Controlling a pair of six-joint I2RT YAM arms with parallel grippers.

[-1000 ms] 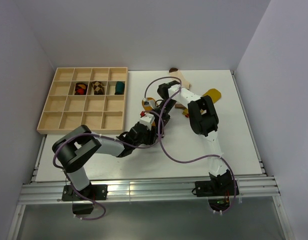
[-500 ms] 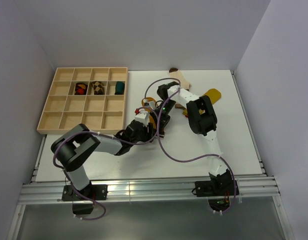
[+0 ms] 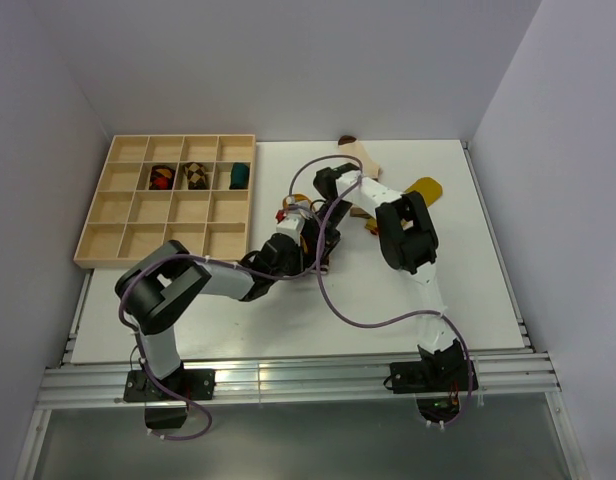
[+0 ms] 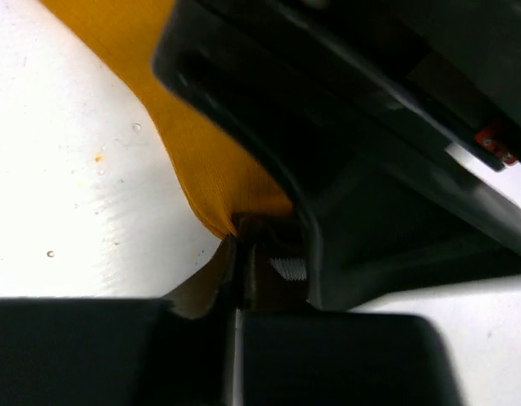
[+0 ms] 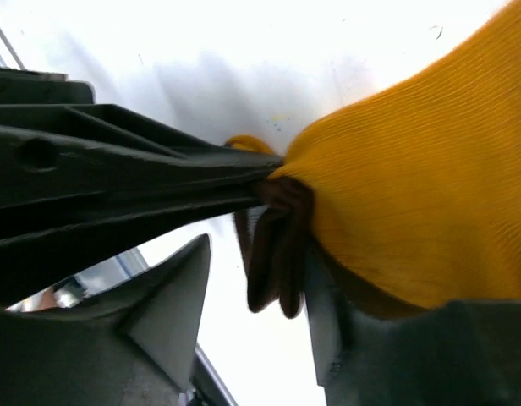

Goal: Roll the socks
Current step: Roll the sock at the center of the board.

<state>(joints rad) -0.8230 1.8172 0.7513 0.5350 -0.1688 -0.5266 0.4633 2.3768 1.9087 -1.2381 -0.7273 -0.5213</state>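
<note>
Mustard-orange ribbed fabric sock point(image 5: 413, 169), mid-frame in top view, is being pinched at its edge by shut left gripper point(image 4: 237, 254). Dark cuff point(image 5: 276, 228) is being straddled by right gripper point(image 5: 256, 283), jaws apart. Sock body is running toward upper left.

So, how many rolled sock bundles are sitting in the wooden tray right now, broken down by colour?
red-and-dark bundle: 1
brown-checkered bundle: 1
teal bundle: 1
Total in the tray: 3
</note>
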